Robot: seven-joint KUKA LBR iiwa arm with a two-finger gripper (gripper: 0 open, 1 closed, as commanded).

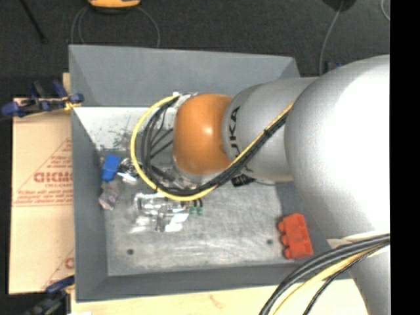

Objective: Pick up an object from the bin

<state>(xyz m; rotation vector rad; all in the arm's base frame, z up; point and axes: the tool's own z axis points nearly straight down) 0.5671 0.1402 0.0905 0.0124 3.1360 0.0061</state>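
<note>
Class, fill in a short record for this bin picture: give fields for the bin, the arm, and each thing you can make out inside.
bin: grey metal
arm: silver, orange cover, in from the right, over the bin's left-middle
blue piece: by the left wall
purple piece: pale, just below the blue piece
shiny clutter: below the cover, kind unclear
red block: lower right corner, alone

The silver-grey, rounded arm (pixel 328 130) carries black KUKA letters (pixel 234 128), a glossy orange cover (pixel 200 133) at its wrist, and looped yellow and black cables (pixel 135 146).
</note>
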